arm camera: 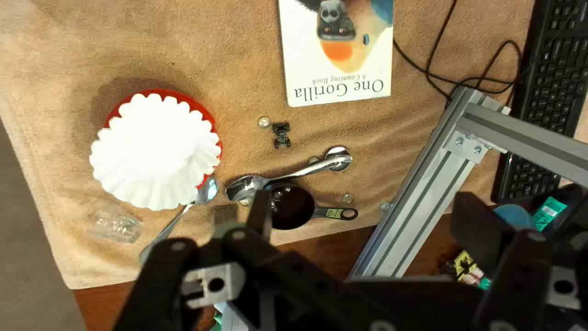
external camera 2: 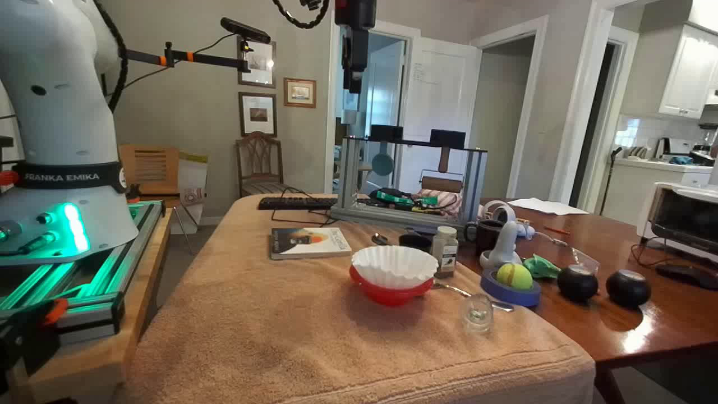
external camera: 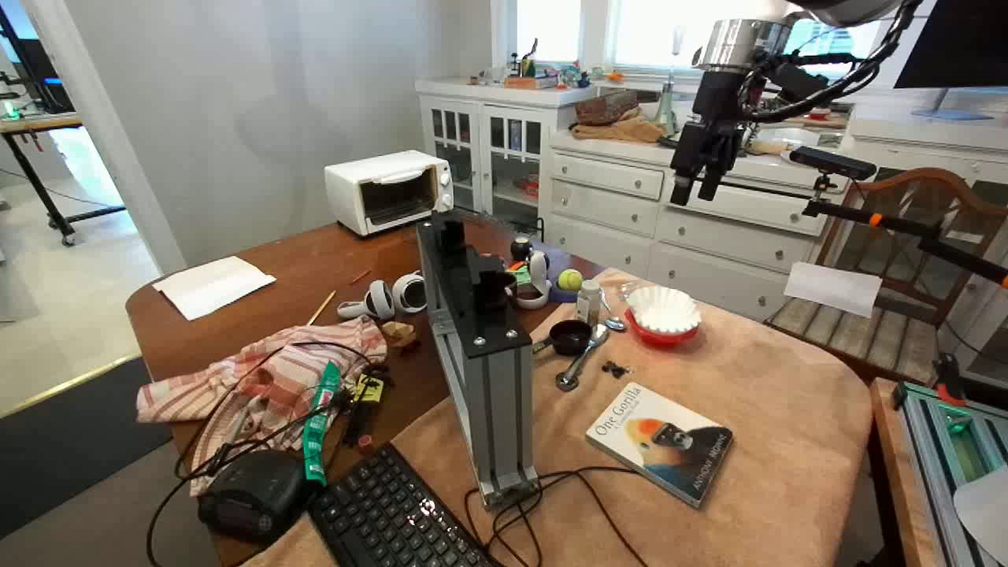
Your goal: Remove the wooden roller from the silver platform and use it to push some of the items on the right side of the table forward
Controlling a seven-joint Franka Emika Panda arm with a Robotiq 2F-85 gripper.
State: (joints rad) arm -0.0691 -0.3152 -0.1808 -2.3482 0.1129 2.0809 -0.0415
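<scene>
The wooden roller (external camera 2: 442,184) hangs by its wooden handle from the black top of the silver platform in an exterior view. The silver platform (external camera: 504,417) stands upright on the table, and its frame also shows in the wrist view (arm camera: 422,202). A turquoise round tool (external camera 2: 383,163) hangs beside the roller. The roller is hidden in the wrist view. My gripper (external camera: 694,189) is high above the table, apart from the platform. In the wrist view its fingers (arm camera: 363,214) are wide apart with nothing held between them.
A book (external camera: 661,441), a red bowl with a white paper filter (external camera: 665,311), a dark measuring cup (external camera: 570,336), spoons (external camera: 583,358) and a jar (external camera: 588,302) lie on the towel. A keyboard (external camera: 394,512), cables and a striped cloth (external camera: 260,370) lie near the platform.
</scene>
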